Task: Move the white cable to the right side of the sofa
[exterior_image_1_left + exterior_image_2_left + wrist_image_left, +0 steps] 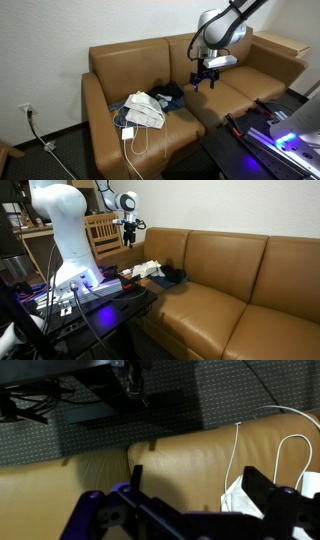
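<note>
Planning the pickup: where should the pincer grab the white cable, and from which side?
Take the white cable on its loop lying flat near the front edge of the seat, coming straight down from above. That stretch lies clear of the white cloth pile, so the open pincer can probably straddle one strand without catching fabric.

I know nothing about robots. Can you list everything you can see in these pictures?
sofa: one, brown, against a white wall.
white cable: one, white, hanging over the seat's front edge beside the cloth pile.
white cloth: one pile, white, on the seat.
dark cloth: one, dark, behind the white pile.
wall socket: one, white, with a black cord.
wooden chair: one, light wood, past the sofa's end.
robot arm: one, white, base beside the sofa.
gripper: one, black, open and empty, above the sofa.
</note>
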